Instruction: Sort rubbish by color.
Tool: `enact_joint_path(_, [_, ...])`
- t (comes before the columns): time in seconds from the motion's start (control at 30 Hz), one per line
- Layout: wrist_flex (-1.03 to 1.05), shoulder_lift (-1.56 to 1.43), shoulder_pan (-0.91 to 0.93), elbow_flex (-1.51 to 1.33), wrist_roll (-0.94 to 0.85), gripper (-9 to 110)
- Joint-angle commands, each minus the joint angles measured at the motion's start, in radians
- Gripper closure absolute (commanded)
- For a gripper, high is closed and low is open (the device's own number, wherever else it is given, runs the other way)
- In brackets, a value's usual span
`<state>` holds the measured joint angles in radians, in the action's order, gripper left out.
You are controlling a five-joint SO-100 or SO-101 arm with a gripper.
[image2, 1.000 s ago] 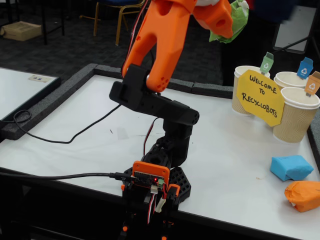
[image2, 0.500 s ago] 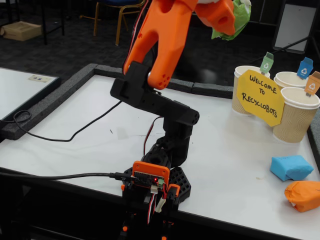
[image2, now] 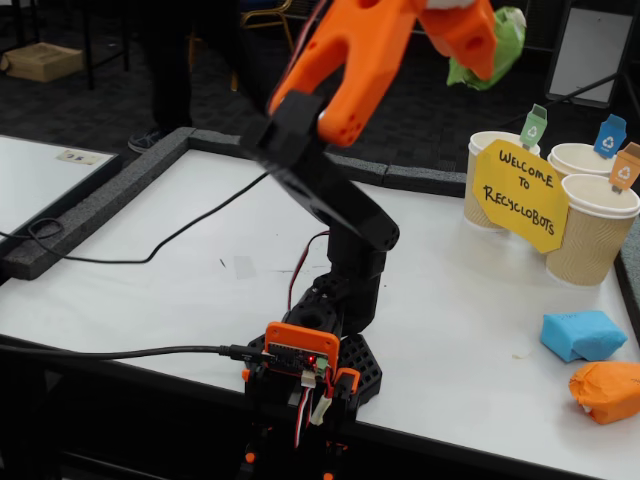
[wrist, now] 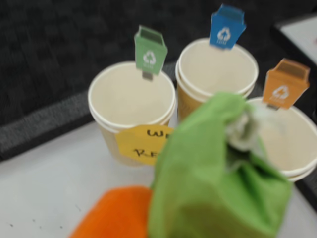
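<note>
Rubbish here means 3 crumpled paper-wrapped lumps, and the green crumpled paper lump (image2: pixel 497 40) is up in the air, clamped in the orange two-finger gripper (image2: pixel 478 45) at the top of the fixed view, above and a little left of the cups. In the wrist view the same green lump (wrist: pixel 218 183) fills the lower right, with a scrap of white showing at its top and an orange finger (wrist: pixel 116 213) of the gripper just beside it at the bottom edge.

Beyond it in the wrist view stand 3 beige paper cups: one with a green bin tag (wrist: pixel 131 106), one with a blue bin tag (wrist: pixel 216 69), and one with an orange bin tag (wrist: pixel 290 144) partly hidden behind the lump. All 3 look empty where their insides show. A yellow hand-lettered sign (image2: pixel 519 194) leans against the front of the cups.

The blue crumpled paper lump (image2: pixel 583 334) and the orange crumpled paper lump (image2: pixel 606 390) lie on the white tabletop (image2: pixel 200 280) at the right edge of the fixed view, close together, in front of the cups.

The orange and black arm (image2: pixel 335 190) rises from its base at the table's near edge, where a black cable (image2: pixel 120 352) plugs in.
</note>
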<state>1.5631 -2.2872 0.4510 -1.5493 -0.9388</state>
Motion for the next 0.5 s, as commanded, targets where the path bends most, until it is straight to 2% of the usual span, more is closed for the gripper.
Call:
enact_joint_path(0.0, [-0.08, 0.124, 0.032, 0.095, 0.009, 101])
enact_joint_path(0.23, [-0.218, 0.327, 0.058, 0.201, -0.005, 101])
enact_joint_path(0.47, [-0.261, 0.396, 0.041, 0.247, -0.23, 101])
